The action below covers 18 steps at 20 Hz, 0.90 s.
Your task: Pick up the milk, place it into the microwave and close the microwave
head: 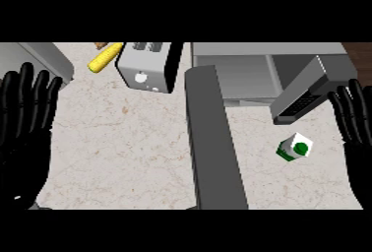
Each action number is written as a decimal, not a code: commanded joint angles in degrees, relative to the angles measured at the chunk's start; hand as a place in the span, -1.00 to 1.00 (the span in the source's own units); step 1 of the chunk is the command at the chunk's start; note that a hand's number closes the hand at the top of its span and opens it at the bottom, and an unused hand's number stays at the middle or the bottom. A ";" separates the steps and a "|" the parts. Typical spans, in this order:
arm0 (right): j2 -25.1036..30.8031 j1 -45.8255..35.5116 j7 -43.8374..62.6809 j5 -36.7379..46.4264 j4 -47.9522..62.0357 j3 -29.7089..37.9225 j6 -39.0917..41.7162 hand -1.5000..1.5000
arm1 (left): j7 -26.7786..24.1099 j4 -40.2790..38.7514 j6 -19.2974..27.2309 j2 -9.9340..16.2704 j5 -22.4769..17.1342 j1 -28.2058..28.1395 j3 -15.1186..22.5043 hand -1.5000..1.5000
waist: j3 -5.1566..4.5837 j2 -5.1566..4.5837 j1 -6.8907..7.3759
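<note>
A small milk carton (294,147), white and green with a green cap, stands on the counter at the right. Behind it the microwave (270,69) is open, its grey cavity empty, and its door (214,140) swings out toward me across the middle of the view. My right hand (355,123) rests open at the right edge, fingers up, just right of the carton and not touching it. My left hand (25,113) rests open at the left edge, far from the carton.
A silver toaster (149,66) stands at the back centre, with a yellow corn cob (105,57) to its left. A grey block (47,59) fills the back left corner. The speckled counter (123,147) spreads between my left hand and the door.
</note>
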State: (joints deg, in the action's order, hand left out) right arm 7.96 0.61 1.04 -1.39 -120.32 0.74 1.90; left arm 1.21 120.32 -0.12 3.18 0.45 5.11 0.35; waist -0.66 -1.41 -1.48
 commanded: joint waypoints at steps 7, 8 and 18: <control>-7.80 -4.37 2.24 3.67 4.83 -4.58 -13.19 -1.00 | 1.65 -0.32 1.86 -3.02 -2.91 -9.17 0.30 -1.00 | 0.61 1.36 2.70; -7.84 -5.19 2.97 2.41 4.86 -3.92 -12.76 -1.00 | 4.72 3.25 3.10 -3.05 -2.85 -10.79 1.76 -1.00 | 0.66 1.50 2.65; -7.95 -4.22 3.63 9.06 3.93 -13.06 -24.11 -1.00 | -1.86 4.98 -0.20 -2.91 -4.55 -19.73 2.27 -1.00 | 0.65 1.48 1.65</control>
State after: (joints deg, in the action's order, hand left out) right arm 0.24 -5.48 5.95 5.16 -115.73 -9.24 -18.17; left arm 0.38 124.34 0.57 0.80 -3.95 -12.01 1.76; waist -0.03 0.05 0.34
